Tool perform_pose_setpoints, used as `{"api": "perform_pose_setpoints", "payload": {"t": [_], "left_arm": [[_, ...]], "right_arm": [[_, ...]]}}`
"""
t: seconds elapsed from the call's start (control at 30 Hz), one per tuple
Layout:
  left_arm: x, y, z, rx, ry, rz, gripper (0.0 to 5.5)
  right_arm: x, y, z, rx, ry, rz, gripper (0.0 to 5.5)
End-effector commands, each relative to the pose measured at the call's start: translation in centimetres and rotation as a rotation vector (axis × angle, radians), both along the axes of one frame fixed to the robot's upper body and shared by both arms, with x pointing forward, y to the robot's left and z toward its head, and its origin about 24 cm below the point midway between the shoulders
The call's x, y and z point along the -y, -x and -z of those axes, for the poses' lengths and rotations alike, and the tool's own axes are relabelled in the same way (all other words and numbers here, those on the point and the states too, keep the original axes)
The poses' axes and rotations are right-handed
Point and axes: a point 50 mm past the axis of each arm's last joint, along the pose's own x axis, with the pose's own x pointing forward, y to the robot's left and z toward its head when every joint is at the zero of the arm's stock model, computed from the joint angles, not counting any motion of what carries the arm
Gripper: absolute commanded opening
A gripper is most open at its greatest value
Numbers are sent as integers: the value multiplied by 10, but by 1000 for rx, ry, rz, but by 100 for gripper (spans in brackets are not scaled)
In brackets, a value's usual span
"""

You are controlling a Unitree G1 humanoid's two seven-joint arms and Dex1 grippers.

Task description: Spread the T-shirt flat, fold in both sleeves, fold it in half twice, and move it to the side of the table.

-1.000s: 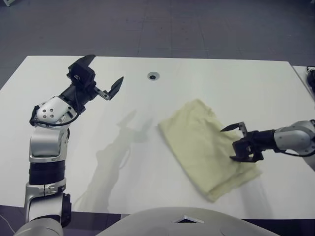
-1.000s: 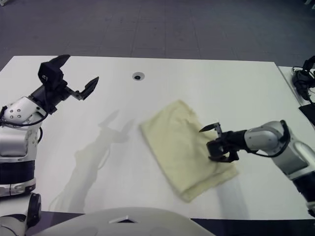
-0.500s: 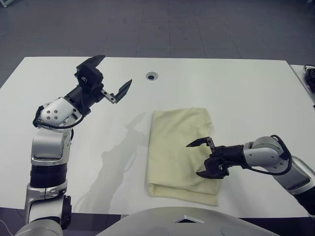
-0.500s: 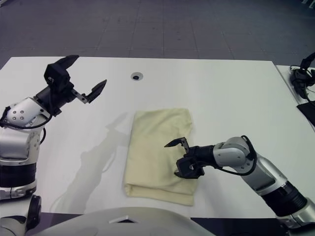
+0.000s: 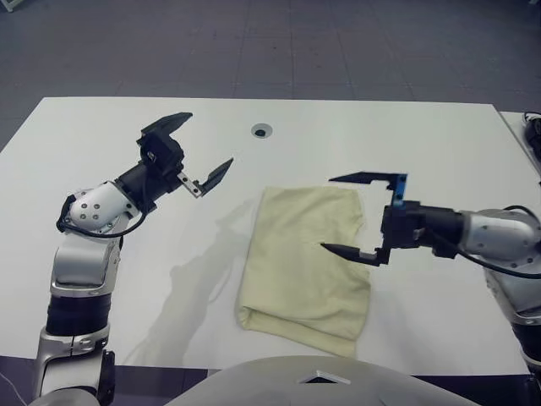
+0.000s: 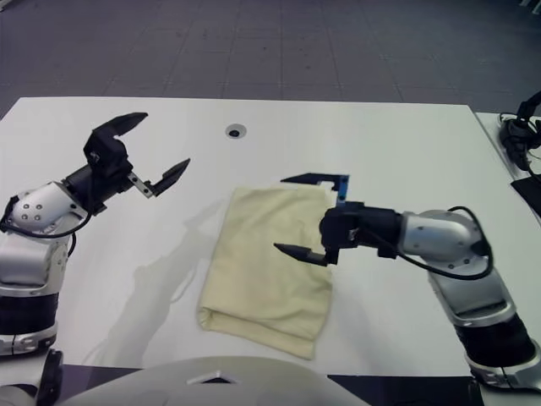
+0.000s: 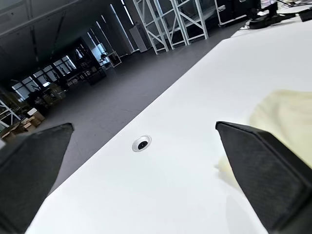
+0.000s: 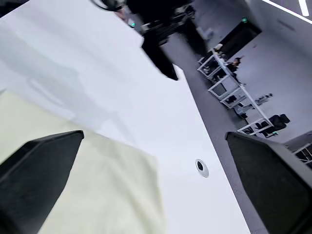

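Since the frame half a second back, the right gripper point(image 5: 327, 213) has come up off the cloth. Then it sat low on the near right part of the T-shirt point(image 5: 296, 271) with its fingers already wide apart. Now it is raised over the shirt's right half, spread wide, one finger above the other, pinching nothing. A second ago the shirt lay slantwise toward the right side of the table point(image 5: 423, 135). It is now near the middle, close to the front edge, folded into a thick oblong. Its near left corner has swung a little further left than half a second ago. The cable hole point(image 5: 262, 130) has not shifted in my head views, so the cloth moved, not the camera.

My right forearm reaches in from the right, roughly level, wrist pointing left across the shirt. The left gripper point(image 5: 210, 138) has drifted a little right and lower over the same second. It is held above bare table, left of the shirt and well apart from it, fingers spread and empty. The left elbow is bent, and the forearm angles up toward the far side.
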Motion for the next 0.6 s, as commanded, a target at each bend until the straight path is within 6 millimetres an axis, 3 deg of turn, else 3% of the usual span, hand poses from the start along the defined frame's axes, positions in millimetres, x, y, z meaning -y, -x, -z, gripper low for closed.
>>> {"api": "perform_pose_setpoints", "payload": {"t": [0.03,0.1,0.2,0.43,0.6], "left_arm": [[-10,43,25,-153,-243,184,539],[-14,64,34,-241,-333,278,539],[-17,80,43,-290,-427,343,539],[-11,100,60,-357,-550,492,539],[-2,100,69,-332,-557,521,463]], "right_arm": [[22,37,36,-179,95,31,540],[29,57,58,-254,180,30,540],[37,74,75,-289,259,19,540],[43,96,98,-333,402,-58,540],[39,97,115,-318,481,-92,540]]}}
